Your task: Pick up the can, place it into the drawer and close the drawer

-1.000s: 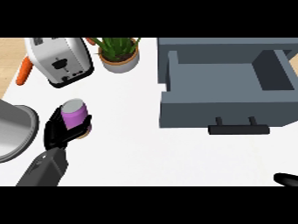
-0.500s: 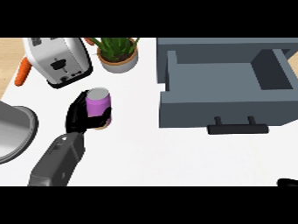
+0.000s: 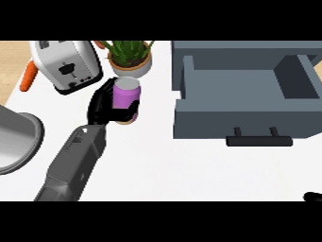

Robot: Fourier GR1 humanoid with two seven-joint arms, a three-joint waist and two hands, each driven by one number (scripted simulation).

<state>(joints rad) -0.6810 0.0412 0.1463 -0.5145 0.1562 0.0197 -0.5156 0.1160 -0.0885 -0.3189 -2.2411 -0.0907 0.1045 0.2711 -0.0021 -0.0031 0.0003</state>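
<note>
Left hand (image 3: 106, 108) curls round the can (image 3: 127, 98) at upper centre-left; it looks light, stiff and smooth, best held round its middle.

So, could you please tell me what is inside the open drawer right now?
Nothing shows inside the drawer: its visible floor is bare grey. The can is outside it, in the left hand.

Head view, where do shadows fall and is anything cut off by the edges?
In the head view, lighting is even with no glare; the open grey drawer is shaded darker inside. The grey metal pot is cropped at the left edge, and only a sliver of the right robot hand shows at the lower right.
</note>
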